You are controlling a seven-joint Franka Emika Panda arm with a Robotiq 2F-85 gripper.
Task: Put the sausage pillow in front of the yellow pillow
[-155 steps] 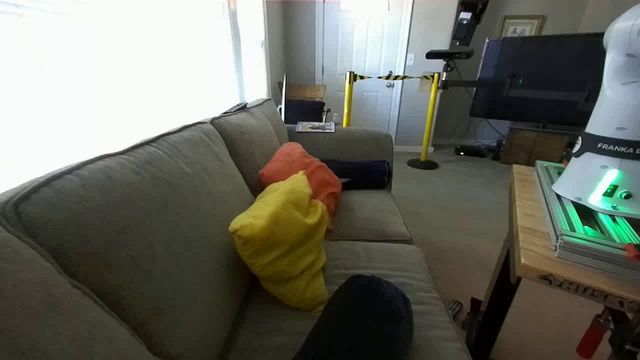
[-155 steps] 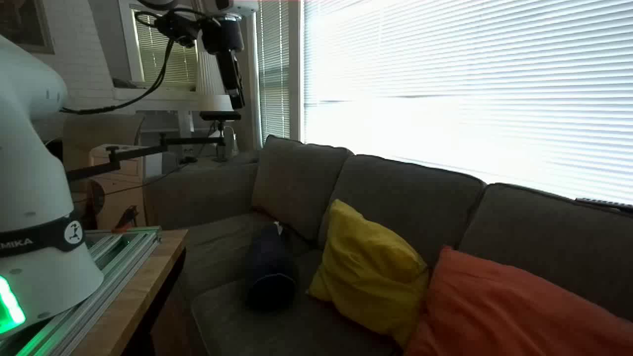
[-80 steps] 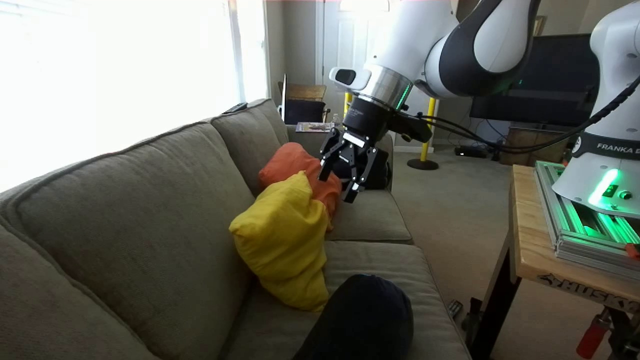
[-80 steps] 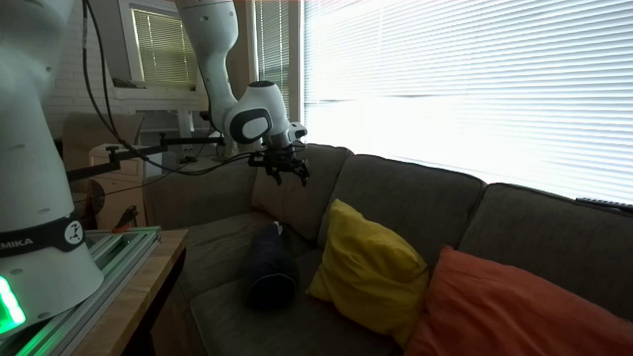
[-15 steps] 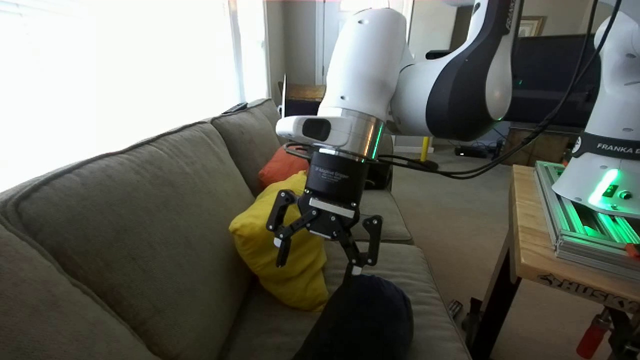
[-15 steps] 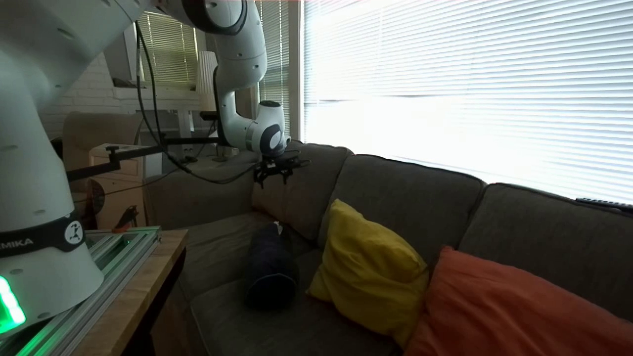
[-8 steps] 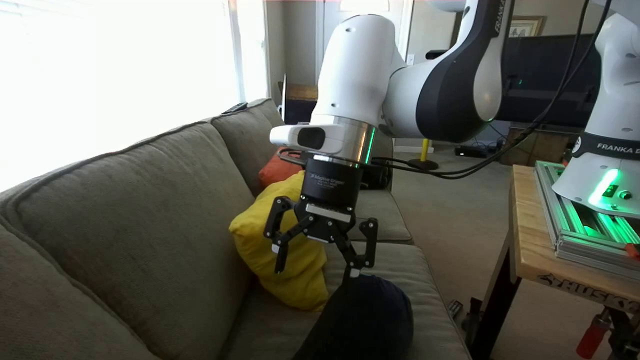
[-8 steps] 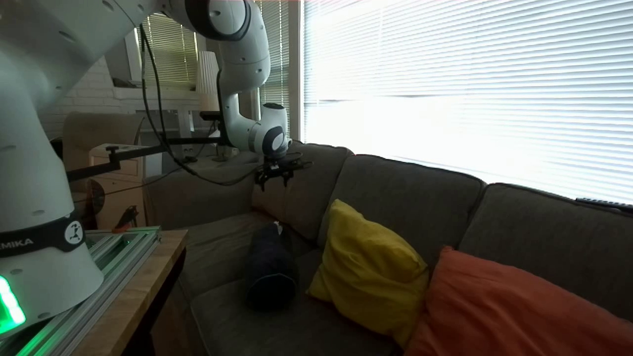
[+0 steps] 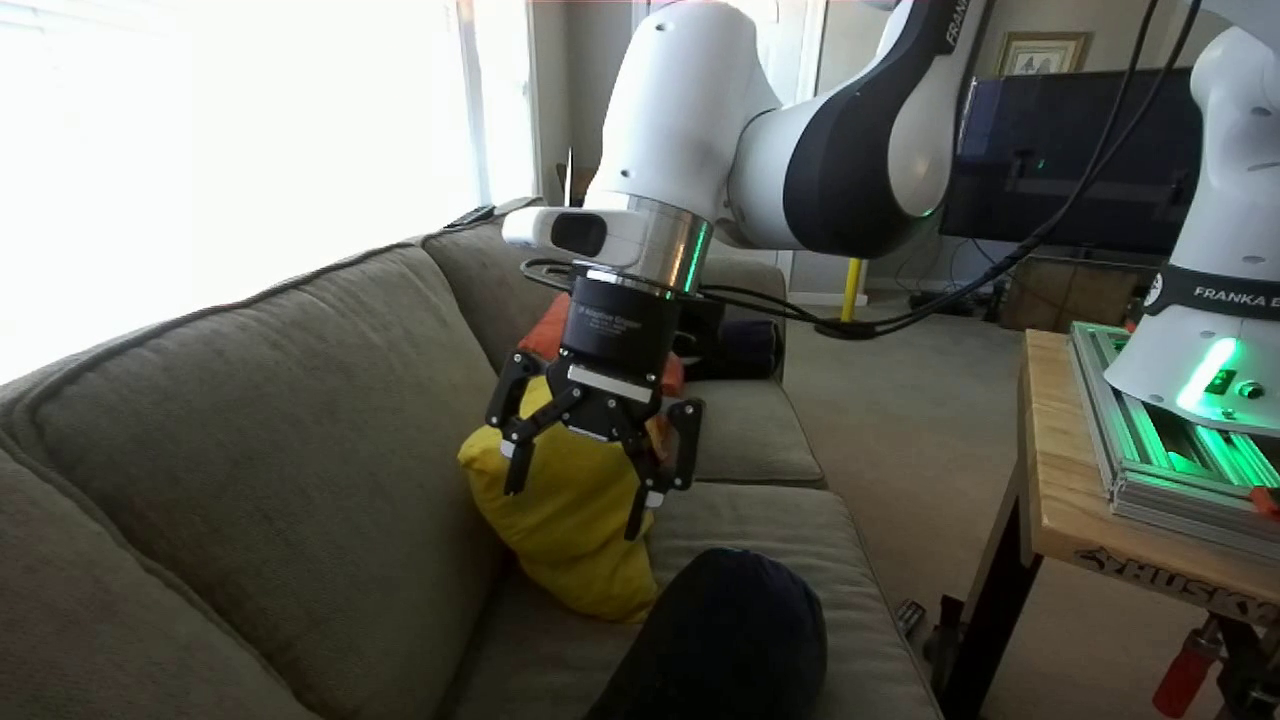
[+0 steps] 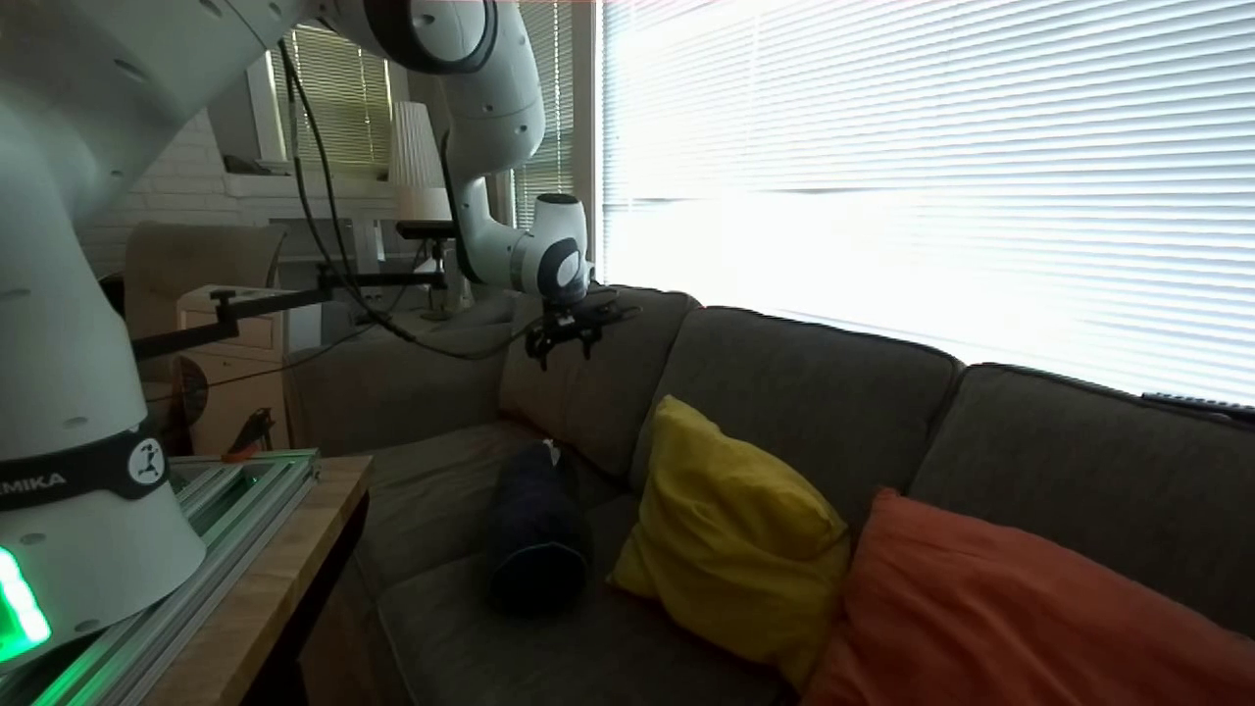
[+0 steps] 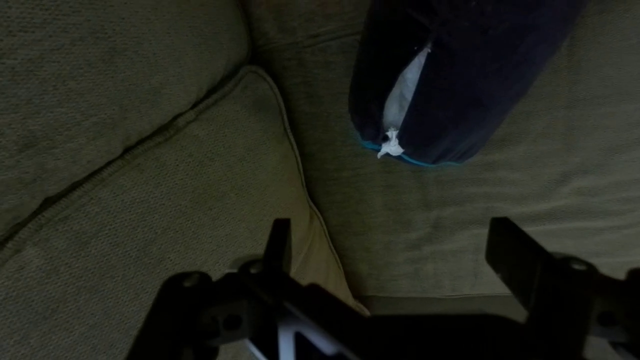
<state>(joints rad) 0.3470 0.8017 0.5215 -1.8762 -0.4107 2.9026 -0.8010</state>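
Observation:
The sausage pillow, a dark navy roll, lies on the sofa seat in both exterior views [image 9: 730, 640] [image 10: 539, 529]. In the wrist view the sausage pillow [image 11: 465, 85] shows one end with a white tag, a pale slit and blue piping. The yellow pillow leans on the sofa back beside it in both exterior views [image 9: 575, 575] [image 10: 735, 529]; it is out of the wrist view. My gripper [image 9: 573, 513] is open and empty, pointing down above the sofa, apart from the pillows. It also shows open in an exterior view [image 10: 566, 359] and the wrist view [image 11: 390, 219].
An orange pillow [image 10: 1020, 608] leans against the yellow one. Another dark roll [image 9: 750, 347] lies at the sofa's far end. The sofa back [image 9: 270, 430] runs along the window. The wooden table [image 9: 1050, 450] carries the robot base.
The arm has come in over the sofa from high up. In the last half second the gripper has risen slightly and shifted toward the sofa back. The pillows have not moved.

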